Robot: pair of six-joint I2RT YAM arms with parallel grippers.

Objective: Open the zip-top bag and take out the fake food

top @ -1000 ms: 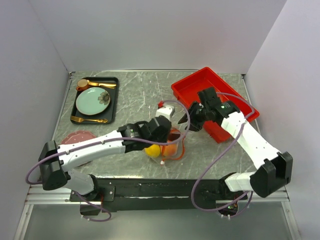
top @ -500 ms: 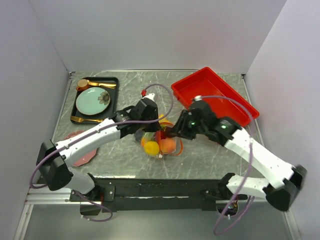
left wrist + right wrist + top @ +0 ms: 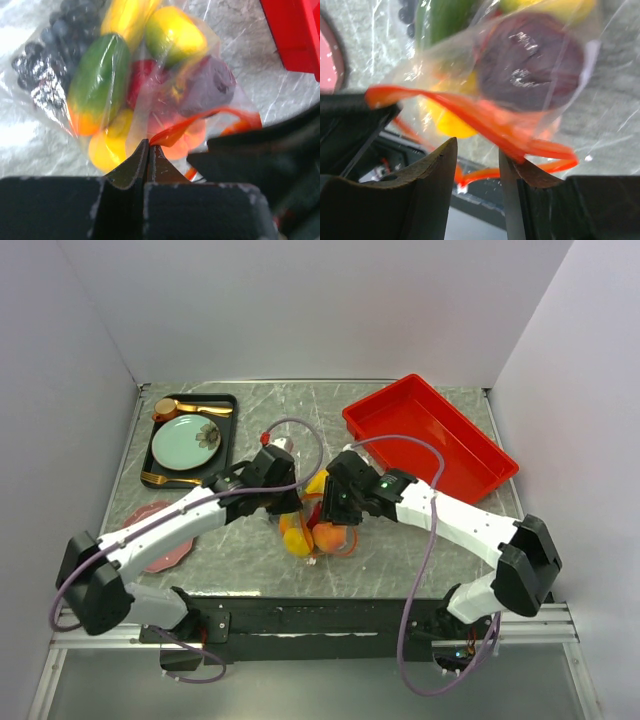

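Note:
The zip-top bag (image 3: 312, 536) lies near the table's middle, full of fake food (image 3: 300, 540). In the left wrist view the fake food (image 3: 100, 80) is green, yellow, red, purple and dark grapes. My left gripper (image 3: 149, 144) is shut on the bag's orange-red zip strip (image 3: 175, 129). In the top view it (image 3: 292, 506) is at the bag's left side. My right gripper (image 3: 477, 150) is open at the bag's right side (image 3: 327, 514). The zip strip (image 3: 470, 112) crosses over its right fingertip (image 3: 507, 165), with a purple piece (image 3: 535, 60) behind.
A red tray (image 3: 470, 455) stands at the back right. A black tray (image 3: 226, 440) with a mint-green plate (image 3: 185, 443) and gold cutlery stands at the back left. A pink plate (image 3: 160, 515) lies partly under my left arm.
My right arm has swung left from the red tray to the bag. My left gripper has pulled back and left, and the bag has shifted slightly left with it.

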